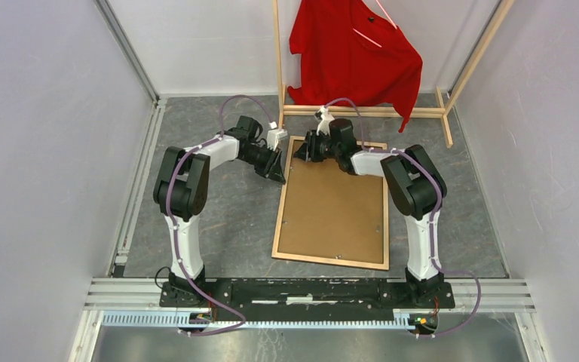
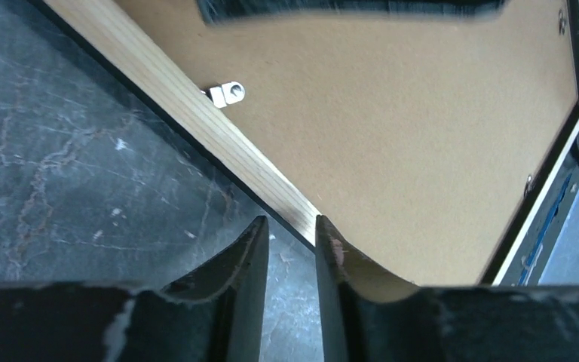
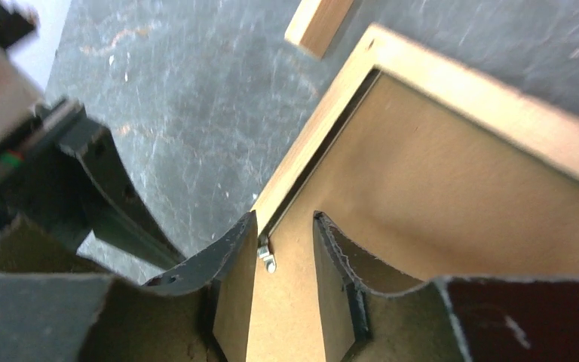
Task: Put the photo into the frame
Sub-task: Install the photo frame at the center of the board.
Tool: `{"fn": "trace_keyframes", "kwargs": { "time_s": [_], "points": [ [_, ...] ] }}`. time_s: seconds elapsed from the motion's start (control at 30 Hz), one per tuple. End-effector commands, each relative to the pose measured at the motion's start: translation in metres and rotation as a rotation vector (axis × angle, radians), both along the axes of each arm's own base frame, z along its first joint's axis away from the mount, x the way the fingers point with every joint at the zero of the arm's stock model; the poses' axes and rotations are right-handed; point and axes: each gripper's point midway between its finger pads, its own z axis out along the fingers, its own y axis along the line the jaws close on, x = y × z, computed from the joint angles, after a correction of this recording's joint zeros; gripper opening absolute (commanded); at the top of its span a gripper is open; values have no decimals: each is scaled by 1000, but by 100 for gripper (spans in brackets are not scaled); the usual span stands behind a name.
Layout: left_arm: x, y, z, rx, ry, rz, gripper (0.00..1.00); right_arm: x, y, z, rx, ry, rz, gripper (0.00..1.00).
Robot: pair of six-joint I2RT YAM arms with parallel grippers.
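The frame (image 1: 280,219) lies face down on the grey table, its light wood back up, with a brown backing board (image 1: 335,211) inside it. The photo is hidden. My left gripper (image 1: 277,170) is at the frame's left rail near the far corner; in the left wrist view it (image 2: 292,220) is open, with the wood rail (image 2: 196,113) just ahead of its tips and only table between the jaws. My right gripper (image 1: 301,148) hovers over the far left corner; it (image 3: 285,216) is open above the backing board (image 3: 460,204), with a small metal clip (image 3: 267,256) between the jaws.
A wooden clothes rack (image 1: 362,111) with a red shirt (image 1: 354,53) stands just beyond the frame's far edge. Its foot (image 3: 318,24) lies close to the frame's corner. Another clip (image 2: 228,93) sits on the left rail. Walls close in on both sides.
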Motion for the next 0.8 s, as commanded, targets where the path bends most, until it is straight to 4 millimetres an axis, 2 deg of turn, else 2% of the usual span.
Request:
{"fn": "trace_keyframes", "kwargs": {
  "time_s": [0.0, 0.13, 0.2, 0.27, 0.33, 0.37, 0.47, 0.53, 0.63, 0.7, 0.77],
  "points": [
    [-6, 6, 33, 4, -96, -79, 39, 35, -5, 56, 6, -128, -61, 42],
    [-16, 18, 36, 39, -107, -89, 43, 33, 0, 46, -24, -99, -57, 48],
    [-18, 27, 41, 43, -117, -80, 48, 28, -7, 51, -39, -106, -75, 51],
    [-17, 35, 46, 54, -136, -73, 56, 21, -24, 62, -87, -132, -120, 60],
    [-18, 41, 46, 80, -154, -88, 59, 15, -52, 74, -159, -156, -198, 72],
    [-17, 44, 44, 98, -168, -95, 59, 14, -70, 86, -189, -175, -252, 80],
    [-15, 54, 32, 177, -193, -106, 56, 1, -132, 92, -261, -154, -419, 93],
    [-18, 59, 23, 241, -220, -124, 54, -9, -181, 84, -313, -107, -553, 98],
    [-39, 59, 10, 304, -252, -198, 52, -28, -253, 65, -396, -46, -744, 98],
    [-53, 57, 4, 327, -257, -240, 52, -37, -281, 51, -413, -11, -815, 98],
    [-66, 56, -2, 350, -257, -278, 52, -42, -294, 35, -410, 31, -843, 98]
  ]
}}
